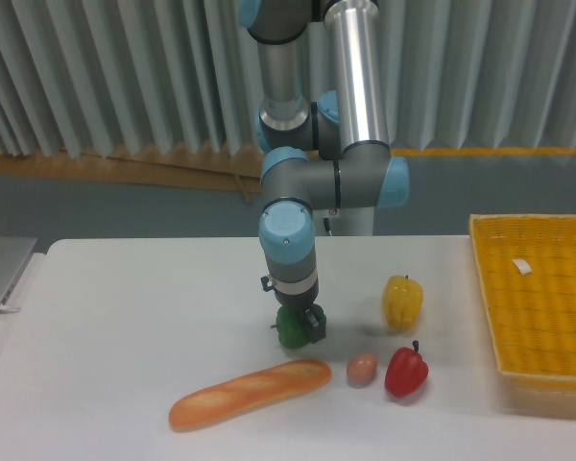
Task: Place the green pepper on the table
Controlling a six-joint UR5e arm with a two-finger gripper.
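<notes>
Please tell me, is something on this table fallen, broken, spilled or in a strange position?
Nothing stands out. The gripper is letting go of the green pepper low over the table. The bread, egg, red pepper and yellow pepper sit intact. The basket holds only a small white scrap.

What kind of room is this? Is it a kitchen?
Probably a robot lab, not a kitchen. A big robot arm stands at a plain white table, ribbed grey panels line the back, and the food looks like toys, such as the green pepper.
</notes>
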